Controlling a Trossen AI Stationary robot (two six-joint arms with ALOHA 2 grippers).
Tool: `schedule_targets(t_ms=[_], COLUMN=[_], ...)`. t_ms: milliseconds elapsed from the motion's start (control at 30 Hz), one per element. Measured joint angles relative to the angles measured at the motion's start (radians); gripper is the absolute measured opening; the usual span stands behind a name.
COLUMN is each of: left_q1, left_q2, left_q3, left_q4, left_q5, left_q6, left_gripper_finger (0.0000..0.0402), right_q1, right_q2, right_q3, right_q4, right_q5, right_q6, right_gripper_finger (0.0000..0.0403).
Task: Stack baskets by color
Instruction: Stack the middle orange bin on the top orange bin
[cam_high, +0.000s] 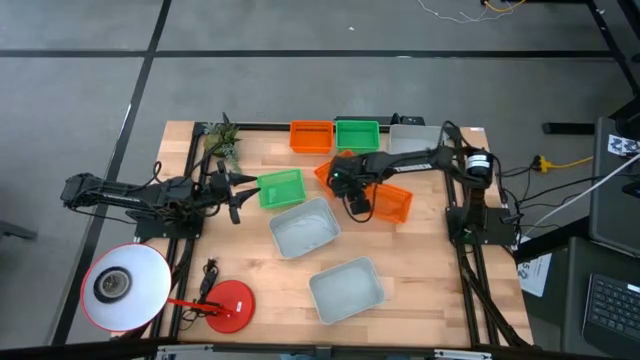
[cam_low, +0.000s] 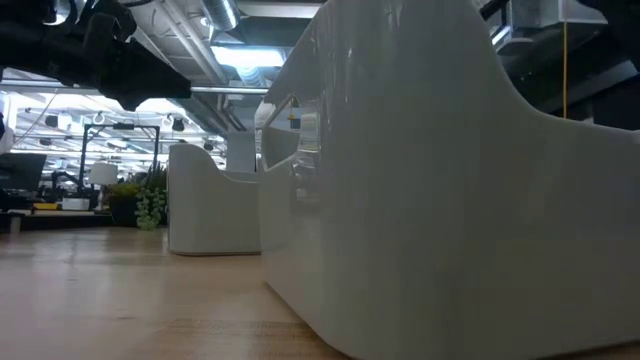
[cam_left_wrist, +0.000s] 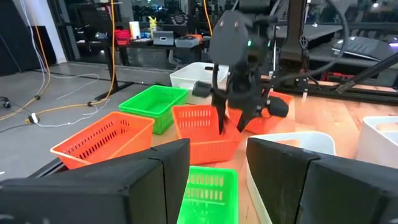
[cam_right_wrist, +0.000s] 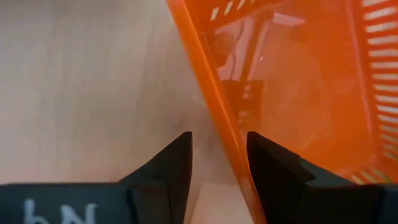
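Two orange baskets (cam_high: 392, 203) (cam_high: 326, 172) sit at mid-table, and a third (cam_high: 311, 135) stands at the far edge beside a green basket (cam_high: 357, 132). My right gripper (cam_high: 352, 198) points down, open. Its fingers stand astride one orange basket's wall (cam_right_wrist: 227, 134), one over the table and one over the basket's inside. My left gripper (cam_high: 236, 192) waits open and level beside another green basket (cam_high: 280, 188), which rests on the table. Three pale grey baskets (cam_high: 305, 228) (cam_high: 347, 290) (cam_high: 415, 135) rest on the wood. My right gripper (cam_right_wrist: 217, 165) comes from above, pointing down, with the orange basket's side wall (cam_right_wrist: 231, 149) between its open fingers. The wall runs close by one finger (cam_right_wrist: 273, 168). Whether that finger touches it I cannot tell. The basket rests on the table.
A red lamp base (cam_high: 228, 303) with its white shade (cam_high: 125, 285) stands at the near left. A small plant (cam_high: 222, 138) is at the far left corner. The near grey basket (cam_low: 450, 200) fills most of the low view.
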Motion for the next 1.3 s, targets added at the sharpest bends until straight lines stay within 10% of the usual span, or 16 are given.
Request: schedule_targets(t_ms=[300, 667, 900, 1300], left_q1=[0.0, 0.0, 0.0, 0.0], left_q2=[0.0, 0.0, 0.0, 0.0], left_q3=[0.0, 0.0, 0.0, 0.0], left_q4=[-0.016, -0.016, -0.015, -0.016], left_q5=[0.0, 0.0, 0.0, -0.026], left_q6=[-0.004, -0.003, -0.007, -0.001], left_gripper_finger=[0.0153, 0.0153, 0.0153, 0.0153], right_q1=[0.062, 0.071, -0.038, -0.217], right_q2=[-0.036, -0.219, -0.211, 0.15], right_q3=[0.0, 0.144, 0.297, 0.716], right_q4=[-0.041, -0.036, 0.182, 0.005], right_q5=[0.002, 0.135, -0.06, -0.247], right_q6=[0.11, 0.054, -0.055, 0.025], right_gripper_finger=[0.0012, 0.0002, 0.0001, 0.0])
